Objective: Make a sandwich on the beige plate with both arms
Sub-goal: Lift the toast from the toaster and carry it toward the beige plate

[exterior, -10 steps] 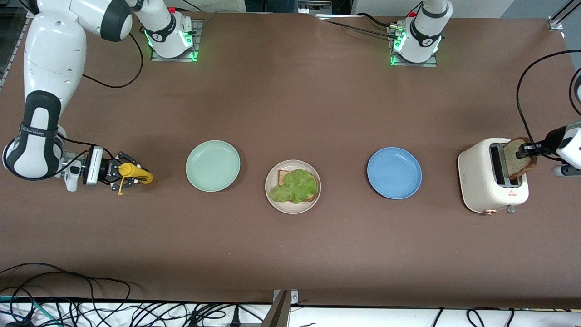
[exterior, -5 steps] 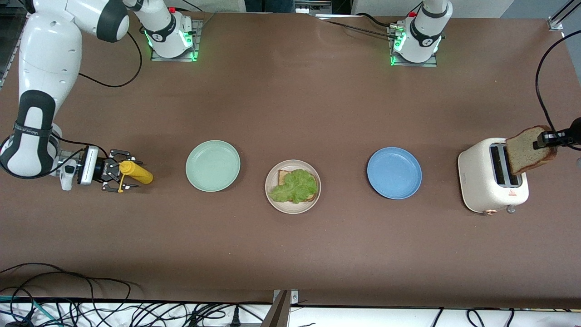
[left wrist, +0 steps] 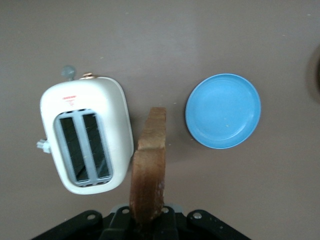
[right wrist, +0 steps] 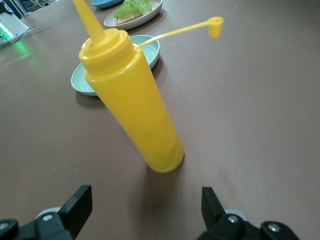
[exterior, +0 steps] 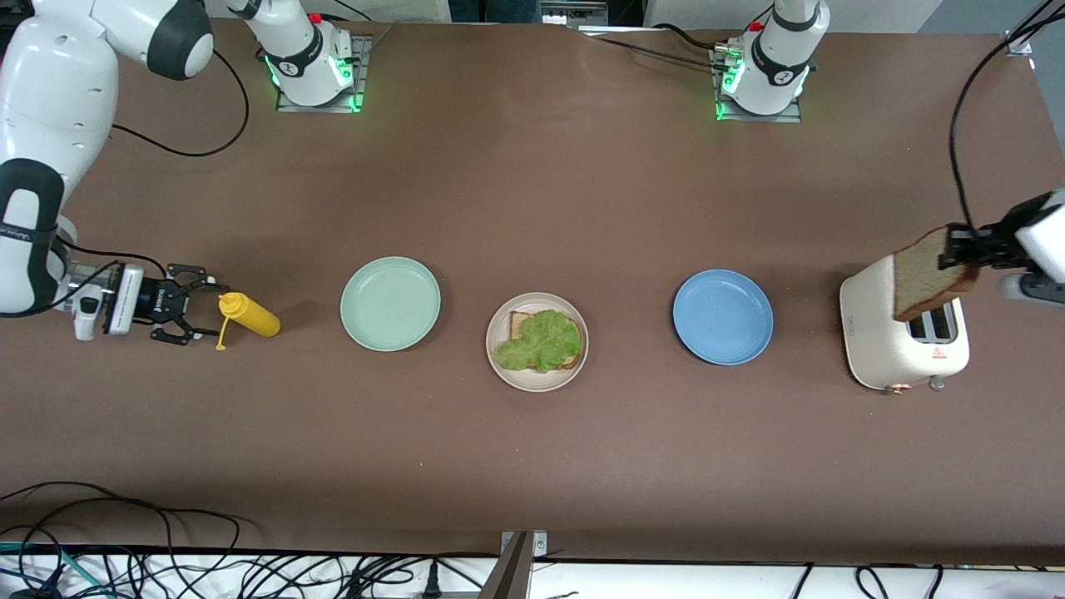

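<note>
The beige plate (exterior: pixel 537 381) sits mid-table with a bread slice (exterior: pixel 519 321) on it under a ruffled green lettuce leaf (exterior: pixel 541 339). My left gripper (exterior: pixel 957 248) is shut on a second brown-crusted bread slice (exterior: pixel 932 273) and holds it in the air over the white toaster (exterior: pixel 882 349). In the left wrist view this slice (left wrist: pixel 149 160) stands edge-on out of the left gripper (left wrist: pixel 145 222). My right gripper (exterior: pixel 198 303) is open, just clear of a yellow squeeze bottle (exterior: pixel 250 316). The right wrist view shows the bottle (right wrist: pixel 132 100) upright, apart from the right gripper (right wrist: pixel 147 205).
A mint-green plate (exterior: pixel 390 303) lies between the bottle and the beige plate. A blue plate (exterior: pixel 722 316) lies between the beige plate and the toaster. The toaster's two slots (left wrist: pixel 85 147) show no bread. The bottle's cap (right wrist: pixel 216 26) hangs on its strap.
The left gripper has lifted the bread slice out of the toaster slot and carried it over the toaster. The right gripper has opened, let go of the yellow bottle and drawn back from it.
</note>
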`<act>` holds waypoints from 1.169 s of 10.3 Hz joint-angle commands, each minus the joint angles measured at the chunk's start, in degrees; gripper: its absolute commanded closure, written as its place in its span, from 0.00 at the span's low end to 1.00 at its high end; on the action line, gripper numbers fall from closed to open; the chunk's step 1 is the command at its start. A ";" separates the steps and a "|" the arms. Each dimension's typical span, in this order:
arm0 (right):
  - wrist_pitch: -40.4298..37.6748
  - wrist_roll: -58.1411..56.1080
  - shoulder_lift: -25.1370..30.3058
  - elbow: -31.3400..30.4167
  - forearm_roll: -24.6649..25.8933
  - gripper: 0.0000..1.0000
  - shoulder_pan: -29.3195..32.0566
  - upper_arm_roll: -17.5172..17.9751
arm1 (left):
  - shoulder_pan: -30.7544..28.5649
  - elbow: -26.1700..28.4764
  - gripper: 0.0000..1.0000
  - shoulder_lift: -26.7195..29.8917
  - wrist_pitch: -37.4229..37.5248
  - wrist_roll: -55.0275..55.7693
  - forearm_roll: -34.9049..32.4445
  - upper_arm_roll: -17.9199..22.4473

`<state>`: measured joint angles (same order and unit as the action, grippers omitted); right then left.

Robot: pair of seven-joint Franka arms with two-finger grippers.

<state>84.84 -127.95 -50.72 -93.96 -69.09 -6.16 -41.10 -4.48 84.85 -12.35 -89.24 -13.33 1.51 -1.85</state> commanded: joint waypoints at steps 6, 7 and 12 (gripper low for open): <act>-12.48 42.01 2.02 22.93 14.42 0.03 2.74 -0.29 | 15.72 -1.71 1.00 -5.48 1.08 20.01 17.78 0.09; -15.11 49.91 2.46 25.12 14.25 0.03 2.74 -0.21 | 16.43 -1.97 1.00 -7.67 0.38 19.93 21.65 0.09; -19.62 61.50 2.82 30.68 13.54 0.03 2.91 0.14 | 20.99 -3.03 1.00 -15.59 -11.55 19.31 39.48 0.09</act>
<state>66.86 -67.53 -48.19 -64.15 -56.38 -4.03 -41.47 14.01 84.17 -25.18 -98.49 6.24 35.91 -2.42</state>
